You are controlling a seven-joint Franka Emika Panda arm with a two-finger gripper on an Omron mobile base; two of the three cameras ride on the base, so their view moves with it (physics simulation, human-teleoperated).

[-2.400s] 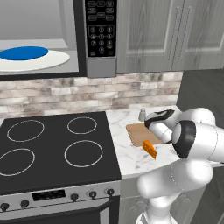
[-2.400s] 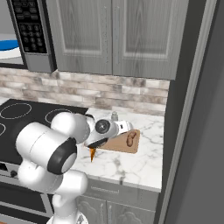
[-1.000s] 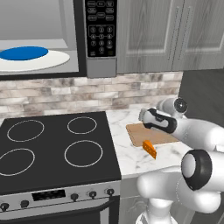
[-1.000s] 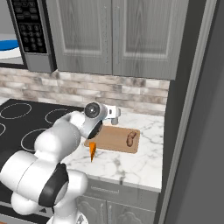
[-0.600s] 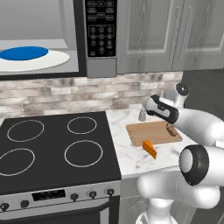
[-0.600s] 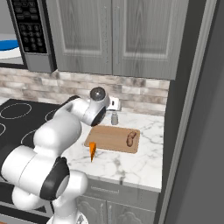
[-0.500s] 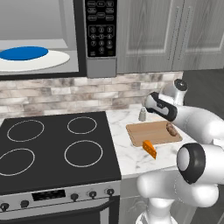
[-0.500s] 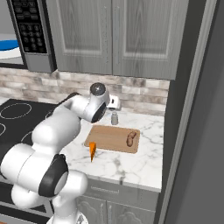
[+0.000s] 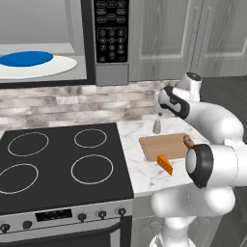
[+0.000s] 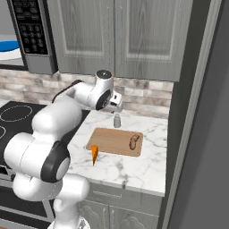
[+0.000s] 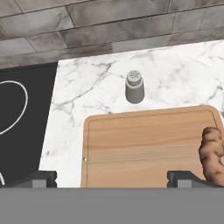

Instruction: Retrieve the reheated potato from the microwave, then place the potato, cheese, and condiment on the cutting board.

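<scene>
cabinets (image 10: pixel 134 40): grey | backsplash (image 9: pixel 67 103): brick | counter (image 10: pixel 147 165): white marble | stove (image 9: pixel 58 164): black

White arm bent high, gripper (image 11: pixel 112 177) pointing down (jaws spread wide, empty)

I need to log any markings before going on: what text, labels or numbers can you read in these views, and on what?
Microwave keypad: rows of pale button marks, too small and blurred to read.
Stove front panel: a dark display strip, nothing legible.
Shaker, cutting board, potato, cheese: no text or labels.
</scene>
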